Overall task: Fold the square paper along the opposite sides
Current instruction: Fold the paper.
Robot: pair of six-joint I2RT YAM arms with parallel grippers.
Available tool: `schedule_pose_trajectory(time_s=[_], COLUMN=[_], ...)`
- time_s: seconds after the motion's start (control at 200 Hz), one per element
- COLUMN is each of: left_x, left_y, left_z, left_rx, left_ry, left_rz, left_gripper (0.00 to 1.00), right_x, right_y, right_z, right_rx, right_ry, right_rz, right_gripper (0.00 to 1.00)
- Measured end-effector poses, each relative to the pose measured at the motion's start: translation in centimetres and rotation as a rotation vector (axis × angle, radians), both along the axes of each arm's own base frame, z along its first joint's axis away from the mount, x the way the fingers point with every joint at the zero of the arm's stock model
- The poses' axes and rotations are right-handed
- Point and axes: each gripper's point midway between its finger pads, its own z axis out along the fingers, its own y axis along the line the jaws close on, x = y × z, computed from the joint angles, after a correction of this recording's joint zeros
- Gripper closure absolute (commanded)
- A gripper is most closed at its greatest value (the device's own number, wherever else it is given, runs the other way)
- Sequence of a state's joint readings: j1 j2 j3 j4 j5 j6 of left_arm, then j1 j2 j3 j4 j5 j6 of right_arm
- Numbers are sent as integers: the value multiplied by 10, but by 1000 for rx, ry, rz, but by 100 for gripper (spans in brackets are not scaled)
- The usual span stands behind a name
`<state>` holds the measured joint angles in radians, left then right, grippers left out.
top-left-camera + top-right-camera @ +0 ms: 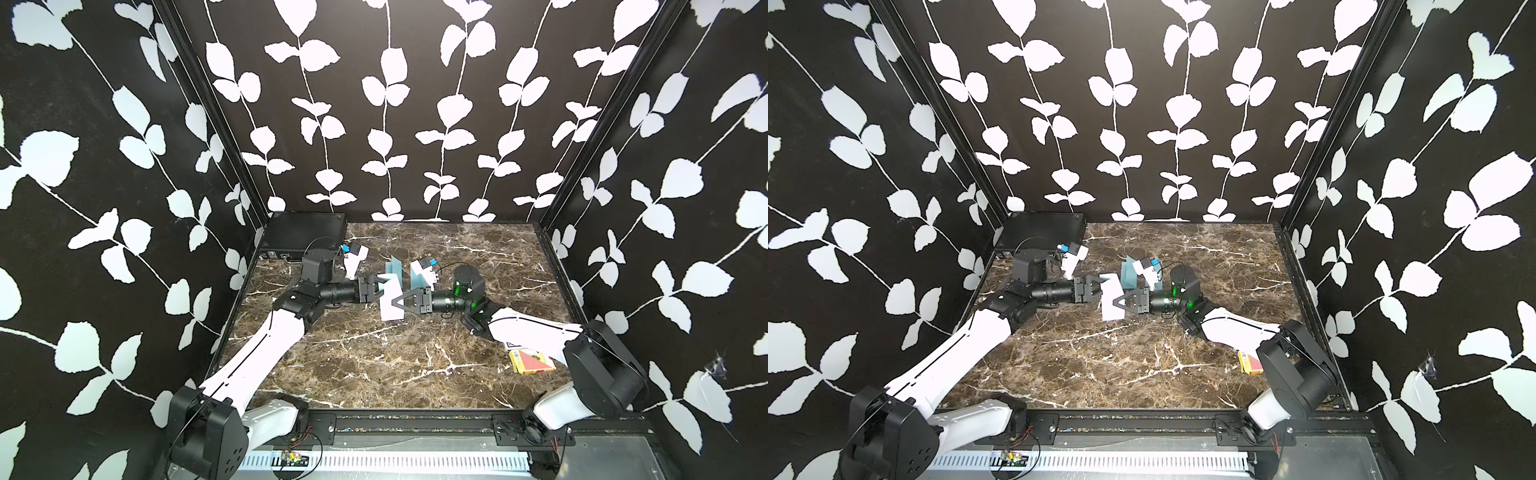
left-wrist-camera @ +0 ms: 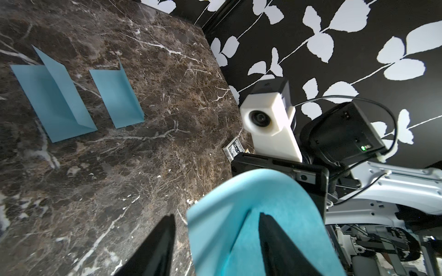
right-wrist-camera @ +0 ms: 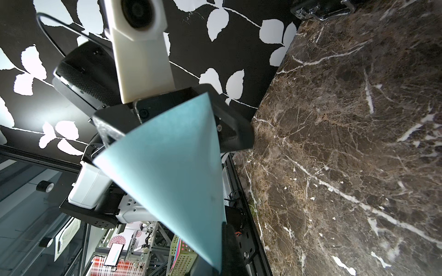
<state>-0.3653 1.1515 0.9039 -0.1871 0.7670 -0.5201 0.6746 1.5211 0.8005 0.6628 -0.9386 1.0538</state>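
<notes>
The right gripper [image 1: 390, 302] is clenched on the light blue square sheet of paper [image 1: 391, 313], nipping it at one edge. In the right wrist view the sheet [image 3: 172, 167] fans out wide from that pinch, so this arm is judged to be the anchor that keeps the paper off the brown marble-patterned tabletop [image 1: 374, 365]. Facing it from the other side, the left gripper [image 2: 217, 216] stands released: its two black fingers [image 2: 155, 246] are plainly apart, and the sheet arches in a soft curve by the farther finger rather than being squeezed between the pair. That bowed shape suggests the opposite sides have been brought toward each other but not yet pressed flat, and the spread jaws look set either to take a fresh hold or to let the right arm carry on alone; which one cannot be told. The paper hangs in the air between the two grippers, near the middle of the table. Just behind it two light blue folded papers [image 2: 55, 100] [image 2: 117, 100] stand on their creases, probably finished pieces set aside. Farther out, a red and yellow card box [image 1: 532, 359] lies near the right arm, and a black case [image 1: 303, 237] sits in the far left corner
</notes>
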Motion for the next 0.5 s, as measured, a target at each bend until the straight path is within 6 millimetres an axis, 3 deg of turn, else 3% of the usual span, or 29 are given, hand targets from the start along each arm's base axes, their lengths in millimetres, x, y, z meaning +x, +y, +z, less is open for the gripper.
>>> schedule_pose_trajectory(time_s=[0.155,0.275,0.395,0.5], left_x=[11,14,8,2], left_y=[28,47,45,35], left_z=[5,21,38,37], left_rx=[10,-4,-62,-113], left_ry=[0,-42,-84,-81], left_rz=[96,163,154,128], left_gripper=[16,5,1,1], right_x=[-1,-2,-1,0], right_y=[-1,-1,0,1], right_z=[4,7,11,14], right_rx=[5,10,9,11], right_ry=[-16,-29,-34,-42], right_rz=[2,3,5,7], right_gripper=[93,93,93,93])
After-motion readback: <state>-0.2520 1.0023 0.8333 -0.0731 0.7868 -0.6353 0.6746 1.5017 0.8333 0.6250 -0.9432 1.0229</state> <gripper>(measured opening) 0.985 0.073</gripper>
